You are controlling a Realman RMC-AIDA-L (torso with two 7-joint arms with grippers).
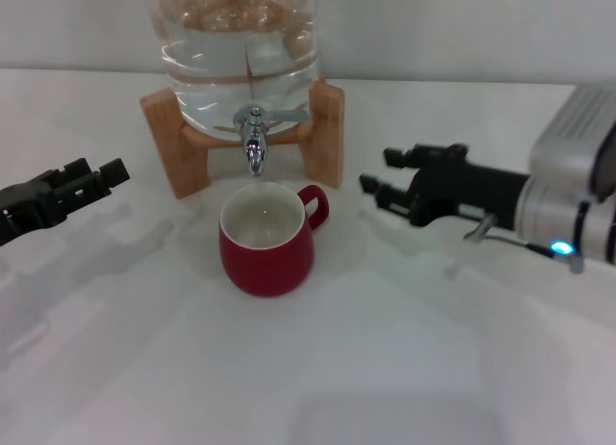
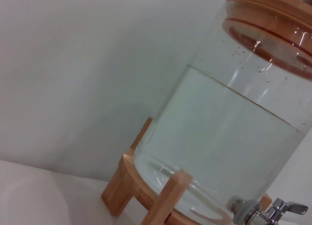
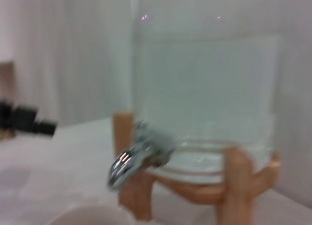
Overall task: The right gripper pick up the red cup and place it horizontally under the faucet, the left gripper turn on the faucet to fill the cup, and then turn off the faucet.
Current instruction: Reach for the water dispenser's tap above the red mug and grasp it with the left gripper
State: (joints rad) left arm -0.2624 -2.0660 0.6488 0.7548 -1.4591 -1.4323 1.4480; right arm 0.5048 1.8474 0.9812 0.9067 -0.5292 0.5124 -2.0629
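The red cup [image 1: 267, 239] stands upright on the white table just below the chrome faucet [image 1: 254, 137], handle toward the right. Its white inside looks dry. My right gripper [image 1: 377, 173] is open and empty to the right of the cup, a short gap from the handle. My left gripper [image 1: 101, 175] hovers at the left, level with the wooden stand, apart from the faucet. The faucet also shows in the left wrist view [image 2: 275, 211] and in the right wrist view [image 3: 139, 156]. The cup's rim [image 3: 87, 216] barely shows at the edge of the right wrist view.
A glass water jar [image 1: 241, 40] sits on a wooden stand [image 1: 183, 142] at the back of the table [image 1: 404, 368], against a white wall. The left gripper appears far off in the right wrist view [image 3: 27, 121].
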